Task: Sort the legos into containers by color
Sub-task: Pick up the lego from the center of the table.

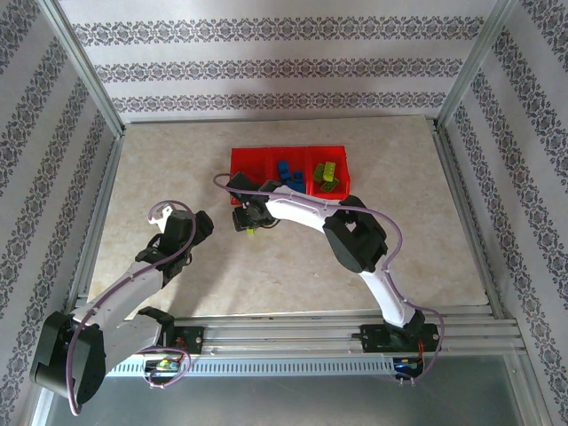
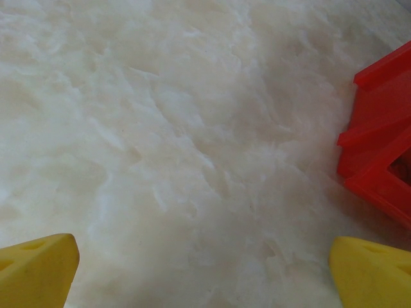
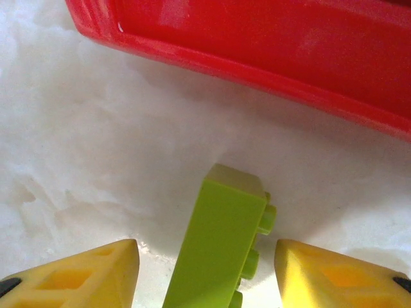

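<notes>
With fingers spread, the right gripper (image 3: 205, 266) straddles a yellow-green lego (image 3: 218, 237) at seven o'clock of the containers (image 1: 241, 164), seemingly to clamp it.

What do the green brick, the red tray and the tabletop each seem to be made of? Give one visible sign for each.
Green brick: probably hard plastic, smooth and fairly matte, with moulded studs along one side.
Red tray: glossy plastic, perhaps slightly translucent; light glints on its rim.
Tabletop: pale stone or a stone-look laminate; cloudy veining shows, but not which.
</notes>
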`<state>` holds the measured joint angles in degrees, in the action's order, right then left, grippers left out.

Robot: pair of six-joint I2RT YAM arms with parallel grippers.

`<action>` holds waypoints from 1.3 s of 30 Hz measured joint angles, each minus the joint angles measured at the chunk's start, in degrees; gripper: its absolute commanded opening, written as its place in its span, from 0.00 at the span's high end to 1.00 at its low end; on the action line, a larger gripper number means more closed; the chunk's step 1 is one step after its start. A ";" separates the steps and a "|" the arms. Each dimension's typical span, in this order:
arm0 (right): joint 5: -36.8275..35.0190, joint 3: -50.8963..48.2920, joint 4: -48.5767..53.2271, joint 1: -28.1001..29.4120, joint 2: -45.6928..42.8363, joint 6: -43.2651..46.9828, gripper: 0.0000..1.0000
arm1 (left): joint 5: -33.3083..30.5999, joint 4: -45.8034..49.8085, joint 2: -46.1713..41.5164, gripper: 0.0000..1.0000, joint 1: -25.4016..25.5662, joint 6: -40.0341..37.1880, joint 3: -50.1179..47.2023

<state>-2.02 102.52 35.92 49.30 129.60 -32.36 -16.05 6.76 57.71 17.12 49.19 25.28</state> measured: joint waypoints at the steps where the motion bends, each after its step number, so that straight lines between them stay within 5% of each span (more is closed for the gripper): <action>1: 0.00 0.13 0.02 0.00 0.00 0.15 0.44 | 0.02 0.00 0.00 0.00 0.00 0.04 0.00; 31: 0.20 4.83 2.62 0.00 4.09 4.74 0.75 | 0.83 -0.85 0.85 0.00 0.00 0.63 -0.09; 39: 0.61 -3.23 -0.72 0.00 -0.66 4.72 0.79 | 0.83 -0.85 0.85 0.00 -0.02 0.63 -0.09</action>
<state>-1.41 99.29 35.20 49.30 128.95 -27.64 -15.22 5.91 58.57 17.10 49.82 25.19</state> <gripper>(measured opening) 0.242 0.995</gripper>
